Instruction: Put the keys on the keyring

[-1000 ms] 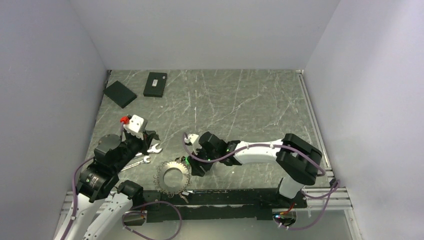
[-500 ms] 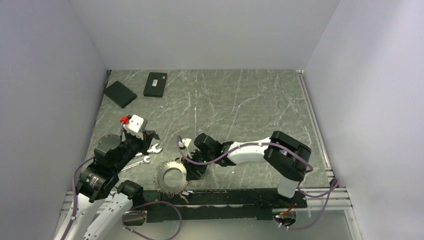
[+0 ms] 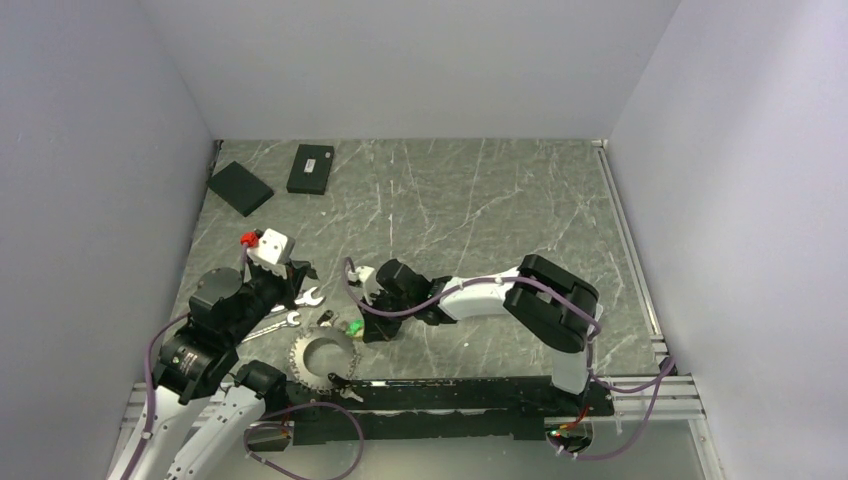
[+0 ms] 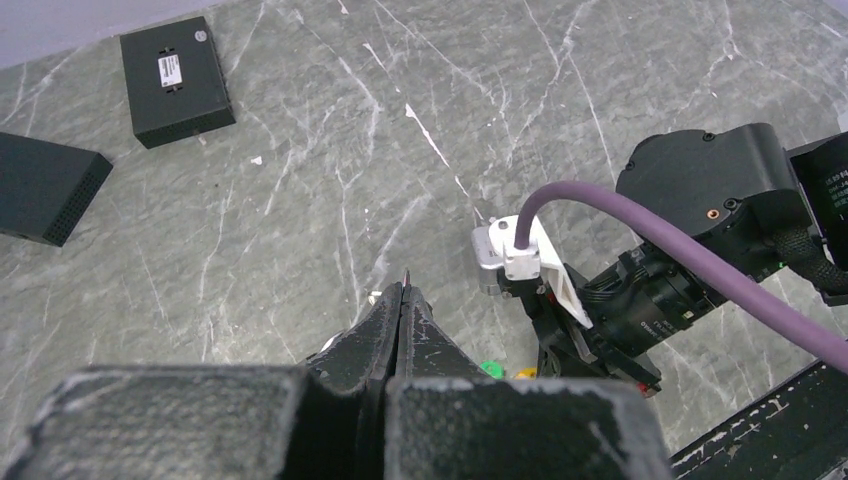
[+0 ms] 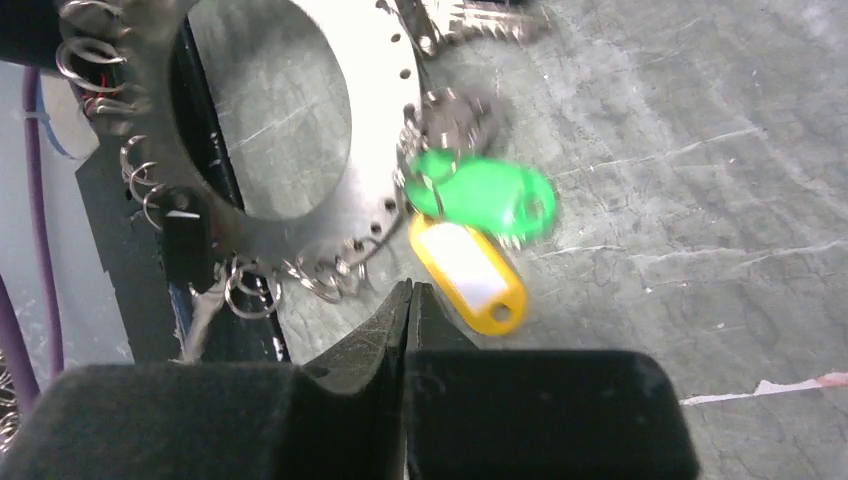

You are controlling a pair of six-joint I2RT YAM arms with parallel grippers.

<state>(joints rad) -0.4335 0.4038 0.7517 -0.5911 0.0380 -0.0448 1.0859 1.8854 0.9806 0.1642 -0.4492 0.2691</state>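
The keyring (image 3: 322,366) is a flat toothed metal ring lying near the front edge; in the right wrist view it (image 5: 385,120) carries small split rings and keys (image 5: 470,18) round its rim. A green tag (image 5: 490,195) and a yellow tag (image 5: 465,275) hang from that rim. My right gripper (image 5: 411,290) is shut and empty, its tips just beside the yellow tag. It (image 3: 366,327) lies low on the table, right of the green tag (image 3: 353,326). My left gripper (image 4: 404,292) is shut above the table; a thin dark point shows between its tips, and I cannot tell what it is.
Two silver wrenches (image 3: 298,300) lie under the left gripper (image 3: 300,274). Two flat black boxes (image 3: 240,187) (image 3: 311,168) sit at the back left. A black rail (image 3: 450,388) runs along the front edge, touching the ring. Walls close in both sides.
My right gripper slid left and closed. The keyring shifted left toward the front rail, and the tags now lie stretched out up and to its right.
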